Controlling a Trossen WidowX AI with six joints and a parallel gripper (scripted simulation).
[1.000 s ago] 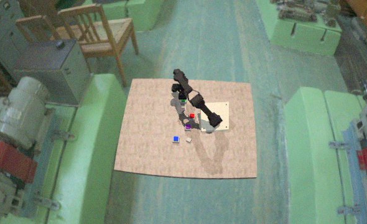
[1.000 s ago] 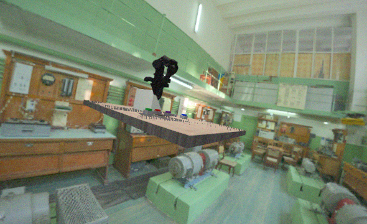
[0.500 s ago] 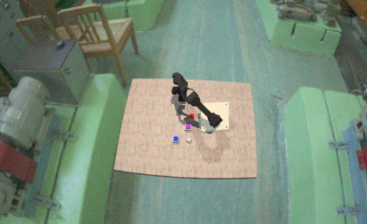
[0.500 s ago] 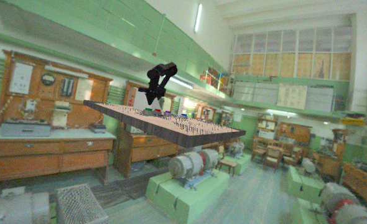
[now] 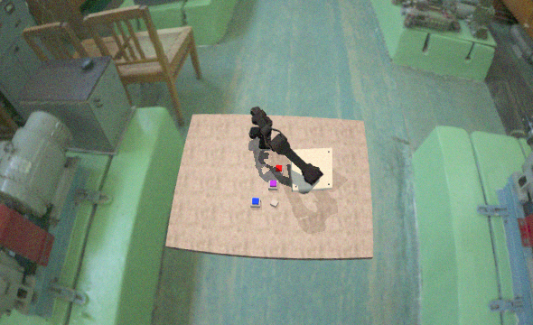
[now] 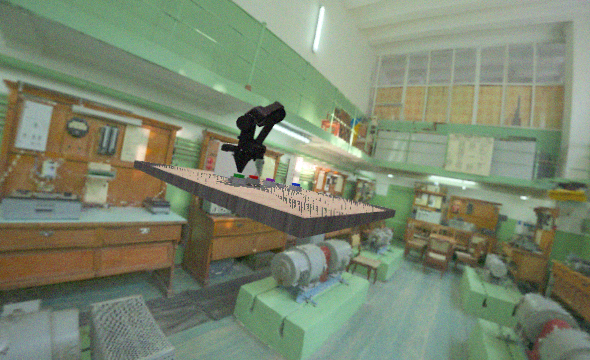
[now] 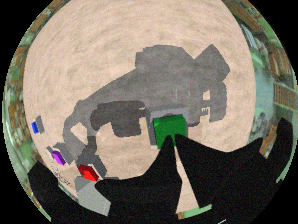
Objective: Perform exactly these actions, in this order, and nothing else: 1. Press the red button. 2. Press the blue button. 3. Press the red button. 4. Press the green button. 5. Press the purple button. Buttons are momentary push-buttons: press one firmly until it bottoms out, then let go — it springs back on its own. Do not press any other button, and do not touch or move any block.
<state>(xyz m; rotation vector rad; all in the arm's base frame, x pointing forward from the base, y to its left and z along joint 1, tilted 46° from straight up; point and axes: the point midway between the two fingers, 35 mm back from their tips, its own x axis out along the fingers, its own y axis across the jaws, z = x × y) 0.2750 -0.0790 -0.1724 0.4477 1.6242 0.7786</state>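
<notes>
Wooden tabletop [image 5: 221, 217]: closed, empty gripper [image 7: 174, 141] apparently touching green button [image 7: 168, 127].

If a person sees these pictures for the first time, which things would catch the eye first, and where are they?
First, the black arm reaching across the tan table, its shut gripper right above the green button in the wrist view. Next, the bright buttons on the table: red button beside the arm, purple button just in front of it, blue button further forward, next to a small pale block.
</notes>
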